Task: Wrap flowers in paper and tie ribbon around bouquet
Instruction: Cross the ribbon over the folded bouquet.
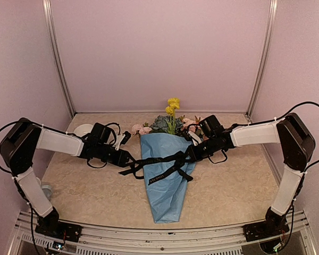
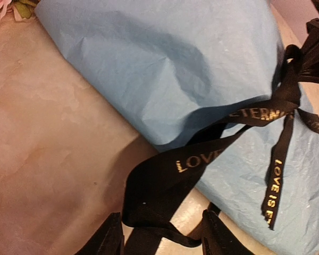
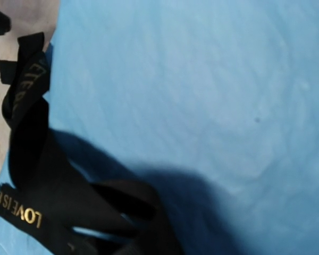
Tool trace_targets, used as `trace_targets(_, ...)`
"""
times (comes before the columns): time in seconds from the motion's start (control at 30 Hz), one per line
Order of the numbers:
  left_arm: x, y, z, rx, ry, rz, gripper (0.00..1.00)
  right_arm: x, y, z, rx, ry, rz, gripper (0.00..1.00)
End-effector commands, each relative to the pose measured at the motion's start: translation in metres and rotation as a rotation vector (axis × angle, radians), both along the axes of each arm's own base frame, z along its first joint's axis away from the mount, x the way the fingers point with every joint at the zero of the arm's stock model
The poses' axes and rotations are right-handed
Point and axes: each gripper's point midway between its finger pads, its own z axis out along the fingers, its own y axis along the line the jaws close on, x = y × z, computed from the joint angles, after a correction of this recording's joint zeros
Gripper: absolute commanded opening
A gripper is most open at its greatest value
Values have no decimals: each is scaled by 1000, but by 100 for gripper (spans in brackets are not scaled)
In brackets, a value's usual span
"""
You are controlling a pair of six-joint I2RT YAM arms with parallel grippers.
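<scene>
Top: arm bases (image 1: 53,227) nearest. Bouquet (image 1: 165,180) mid worktop (image 1: 95,191), tip toward me, flowers (image 1: 167,123) partly blocked by right tool (image 1: 194,154). Pink walls (image 1: 159,53) close, bare worktop on the right.
Left wrist: my left tool (image 2: 162,236) parted, ribbon (image 2: 202,159) loose between fingers (image 2: 109,241), tips in view.
Right wrist: right tool clamped on ribbon, fingers lost in dark blur, paper (image 3: 202,79) fills frame.

A pale round dish (image 1: 83,128) sits on the beige marbled table (image 1: 95,196), enclosed by pink walls (image 1: 159,53).
</scene>
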Motion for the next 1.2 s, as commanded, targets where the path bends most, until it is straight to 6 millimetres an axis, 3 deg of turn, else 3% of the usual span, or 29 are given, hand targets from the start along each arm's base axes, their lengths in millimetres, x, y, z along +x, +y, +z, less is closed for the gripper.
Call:
trace_targets(0.0,-13,-15,27,-141,-21,-76,52,5,-1,12,8,-22,-4,4)
trace_targets(0.1,-7,-6,4,-56,18,-31,52,4,-2,10,7,-19,-5,4)
trace_targets(0.27,9,0,-27,48,46,13,39,4,0,11,15,-17,-1,4)
trace_targets(0.4,11,-8,-22,27,23,-11,29,3,0,10,18,-11,-2,3)
trace_targets(0.6,-1,-23,-16,3,-13,-79,1,3,-1,8,17,-8,-3,2)
trace_targets(0.73,-9,-31,0,-23,-55,-103,0,4,-2,8,11,-9,-8,1)
trace_targets(0.83,-33,-53,37,-61,-162,-188,0,4,-4,5,0,-2,-16,1)
trace_targets(0.97,-86,-92,67,-109,-209,-375,0,5,-2,4,3,2,-14,1)
trace_targets(1.03,-116,-110,63,-104,-187,-475,0,6,-1,5,8,0,-13,1)
trace_targets(1.17,-166,-125,34,-3,-107,-655,0,8,-1,6,3,-3,-14,1)
